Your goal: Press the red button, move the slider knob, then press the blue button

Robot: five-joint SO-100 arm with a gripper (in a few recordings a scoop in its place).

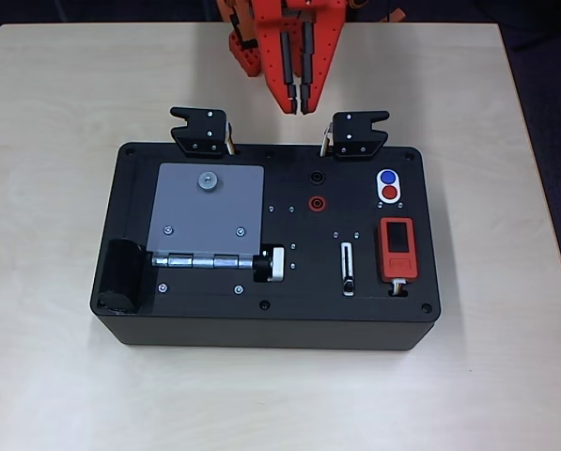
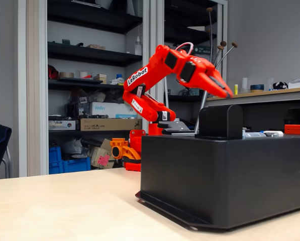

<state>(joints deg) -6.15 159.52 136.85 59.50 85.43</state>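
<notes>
Pale table (image 1: 64,113), black box (image 1: 214,324)

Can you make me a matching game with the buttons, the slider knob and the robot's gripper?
Things, in the overhead view:
1. red button
2. blue button
3. slider knob
4. gripper

Places:
A. near the bottom end of its white slot
B. beyond the box's far edge, above the table
C. upper disc in the white oval plate
D. lower disc in the white oval plate

Pairs: 1-D, 2-C, 3-A, 4-B
</notes>
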